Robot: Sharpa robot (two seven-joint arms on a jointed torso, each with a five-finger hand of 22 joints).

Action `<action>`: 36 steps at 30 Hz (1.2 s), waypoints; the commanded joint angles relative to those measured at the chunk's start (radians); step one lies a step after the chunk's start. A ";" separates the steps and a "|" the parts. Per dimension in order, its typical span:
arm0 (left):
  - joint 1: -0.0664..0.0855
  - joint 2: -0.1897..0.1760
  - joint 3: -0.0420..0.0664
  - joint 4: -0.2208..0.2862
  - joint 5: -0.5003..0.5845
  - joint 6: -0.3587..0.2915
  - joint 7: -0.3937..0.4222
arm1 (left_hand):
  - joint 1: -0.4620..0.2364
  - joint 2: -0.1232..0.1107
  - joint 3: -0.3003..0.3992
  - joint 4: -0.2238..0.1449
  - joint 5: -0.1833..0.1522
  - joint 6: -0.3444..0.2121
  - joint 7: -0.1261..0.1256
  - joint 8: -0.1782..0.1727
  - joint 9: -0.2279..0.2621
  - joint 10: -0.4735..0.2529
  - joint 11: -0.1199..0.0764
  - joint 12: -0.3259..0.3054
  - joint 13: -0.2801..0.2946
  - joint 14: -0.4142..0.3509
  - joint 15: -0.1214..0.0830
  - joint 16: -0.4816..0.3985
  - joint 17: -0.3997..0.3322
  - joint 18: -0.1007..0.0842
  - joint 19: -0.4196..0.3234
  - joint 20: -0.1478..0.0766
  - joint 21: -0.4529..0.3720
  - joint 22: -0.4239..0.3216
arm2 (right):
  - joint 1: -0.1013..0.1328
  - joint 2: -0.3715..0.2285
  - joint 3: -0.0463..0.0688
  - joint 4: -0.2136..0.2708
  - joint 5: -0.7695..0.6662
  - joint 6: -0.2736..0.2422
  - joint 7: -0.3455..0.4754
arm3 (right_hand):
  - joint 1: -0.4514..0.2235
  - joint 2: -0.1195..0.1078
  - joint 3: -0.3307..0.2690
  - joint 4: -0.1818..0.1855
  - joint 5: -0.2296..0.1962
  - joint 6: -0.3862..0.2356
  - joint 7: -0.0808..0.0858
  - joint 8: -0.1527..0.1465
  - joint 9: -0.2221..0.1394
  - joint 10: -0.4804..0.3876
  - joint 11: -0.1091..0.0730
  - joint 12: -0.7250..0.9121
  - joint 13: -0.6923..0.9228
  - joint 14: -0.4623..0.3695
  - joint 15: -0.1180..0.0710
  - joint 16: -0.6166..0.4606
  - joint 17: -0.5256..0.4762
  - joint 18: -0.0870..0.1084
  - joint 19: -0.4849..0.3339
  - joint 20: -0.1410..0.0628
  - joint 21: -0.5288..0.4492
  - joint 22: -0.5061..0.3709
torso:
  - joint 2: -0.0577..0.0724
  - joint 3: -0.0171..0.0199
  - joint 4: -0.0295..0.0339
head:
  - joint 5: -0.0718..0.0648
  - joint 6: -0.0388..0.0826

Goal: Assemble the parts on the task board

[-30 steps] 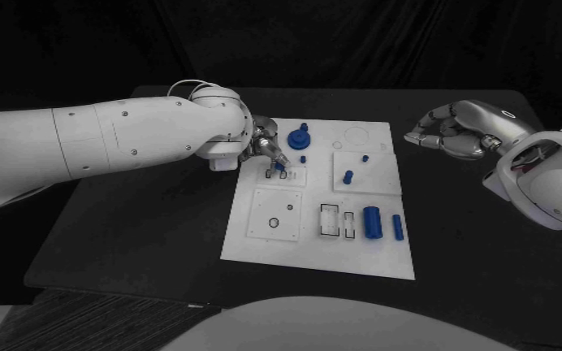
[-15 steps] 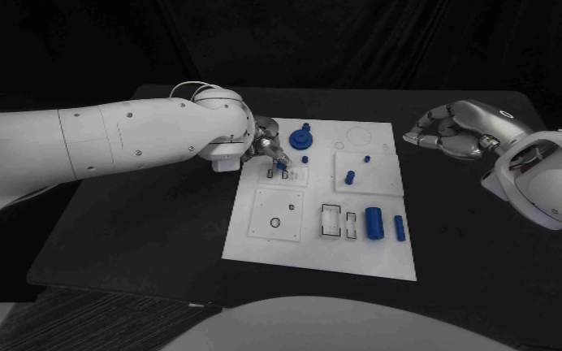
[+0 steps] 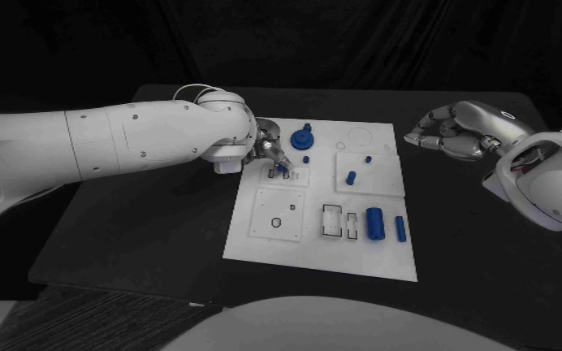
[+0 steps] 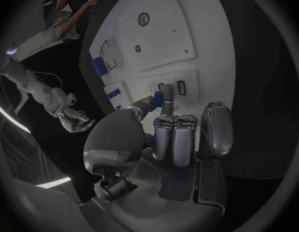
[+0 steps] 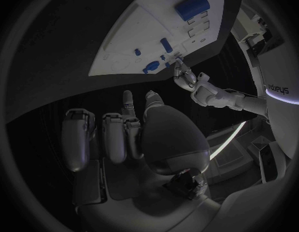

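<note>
Left robot hand [image 3: 267, 149] pinches a small blue part [image 4: 159, 99] between thumb and finger, over the far left area of the task board [image 3: 293, 241], which lies in the middle of the bench [image 3: 140, 229]. Right robot hand [image 3: 448, 136] hovers right of the board, fingers curled, holding nothing.

White board [image 3: 281, 241] on a black table [image 3: 140, 229]. Parts are blue: a round knobbed one [image 3: 304, 137] at 12 o'clock, a thick cylinder [image 3: 373, 223] at 4. Black-outlined slots [image 3: 339, 222] beside it. Both hands [image 3: 267, 149] [image 3: 445, 136] silver, arms [image 3: 129, 144] white.
</note>
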 commanded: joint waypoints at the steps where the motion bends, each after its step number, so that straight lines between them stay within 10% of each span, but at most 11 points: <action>1: -0.002 0.003 0.001 0.001 0.007 0.012 0.004 | -0.007 0.001 0.000 0.004 -0.006 -0.001 -0.001 -0.007 0.000 0.100 0.001 0.004 0.263 0.102 0.006 0.007 0.263 0.009 -0.002 0.005 -0.005 -0.002 | -0.002 -0.001 0.001 0.000 -0.002 0.006 -0.016 | 0.008 -0.001 0.000 -0.007 0.005 0.009 0.000 0.002 -0.001 0.103 0.006 -0.003 0.261 0.073 0.005 -0.006 0.109 0.021 0.033 0.006 -0.007 0.213 | 0.000 0.0007 -0.0007 | 0.002 0.000; 36: -0.031 0.021 0.001 -0.024 0.007 0.018 0.007 | -0.006 0.001 0.002 0.007 -0.011 -0.007 0.001 -0.011 -0.001 0.100 0.002 0.004 0.263 0.102 0.006 0.007 0.263 0.010 -0.005 0.005 -0.010 -0.006 | -0.002 -0.009 0.001 0.004 -0.002 0.004 -0.018 | 0.010 -0.001 0.000 -0.006 0.007 0.009 0.000 0.002 -0.002 0.103 0.006 -0.003 0.261 0.075 0.005 -0.004 0.113 0.019 0.036 0.006 -0.002 0.215 | 0.000 0.0008 -0.0009 | -0.001 0.000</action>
